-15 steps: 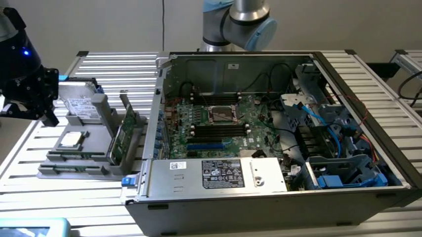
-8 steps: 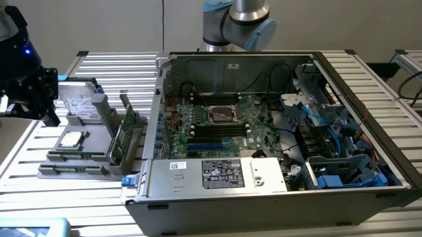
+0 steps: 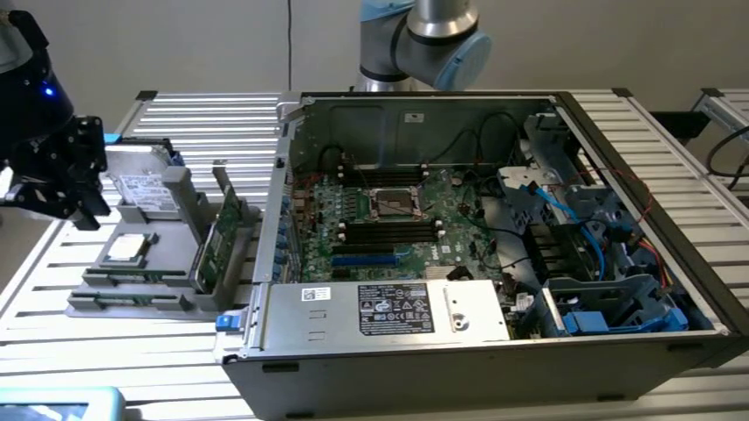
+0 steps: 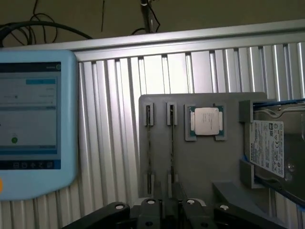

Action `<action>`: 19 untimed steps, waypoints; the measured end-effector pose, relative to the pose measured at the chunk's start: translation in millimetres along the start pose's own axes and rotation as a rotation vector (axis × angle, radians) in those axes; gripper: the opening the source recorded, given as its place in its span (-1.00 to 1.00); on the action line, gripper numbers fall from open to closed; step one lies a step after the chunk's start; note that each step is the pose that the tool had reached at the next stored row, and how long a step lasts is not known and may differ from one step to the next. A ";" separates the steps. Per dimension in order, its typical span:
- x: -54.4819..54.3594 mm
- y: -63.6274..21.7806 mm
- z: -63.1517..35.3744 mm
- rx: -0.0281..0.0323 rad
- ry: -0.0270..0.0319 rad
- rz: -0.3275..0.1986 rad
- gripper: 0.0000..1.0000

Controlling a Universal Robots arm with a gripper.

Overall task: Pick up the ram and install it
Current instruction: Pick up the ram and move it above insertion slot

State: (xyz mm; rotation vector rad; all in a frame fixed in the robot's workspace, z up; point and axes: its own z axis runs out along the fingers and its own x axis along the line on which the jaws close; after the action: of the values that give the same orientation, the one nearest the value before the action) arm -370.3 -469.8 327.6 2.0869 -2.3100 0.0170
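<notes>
Jaws: a little open; whether they are opening or closing cannot be told. The gripper [image 3: 59, 203] hangs at the exterior view's left, above the outer end of a grey parts tray [image 3: 140, 303]. It is clear of the tray and close beside the hard drive [image 3: 146, 189] that rests in the tray's rear holder.

Task item: the ram [image 4: 171, 143] appears edge-on in the wrist view. It is a thin dark strip standing between two pairs of clips on the tray, in line with the gripper's body. A second strip [image 4: 149, 143] of the same look stands just beside it, parallel, in its own clips. Chips or a label cannot be made out on either from this angle.

Other tray contents: a processor chip [image 4: 206, 121] lies flat in a square recess between the ram's clips and the hard drive. A green expansion card [image 3: 223, 235] stands upright at the tray's edge nearest the computer case [image 3: 468, 377].

That case lies open on the slatted metal counter [image 3: 199, 114], just to the exterior view's right of the tray. Its motherboard [image 3: 457, 197] is exposed, with black slot strips on either side of the socket. The robot arm [image 3: 427, 39] rises behind the case. A tablet [image 4: 28, 119] in a pale blue frame, its screen lit, lies on the counter apart from the tray.
</notes>
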 end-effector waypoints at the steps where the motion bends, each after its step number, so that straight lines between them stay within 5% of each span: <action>1: 0.0 0.1 0.3 0.0001 0.0000 0.000 -0.40; 4: 0.3 0.4 5.0 0.0002 -0.0001 0.000 -0.16; 19: 10.3 -0.3 32.7 0.0002 0.0000 0.000 -0.16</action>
State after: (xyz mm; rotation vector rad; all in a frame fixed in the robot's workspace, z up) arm -371.6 -481.0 295.2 2.0875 -2.3096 0.0172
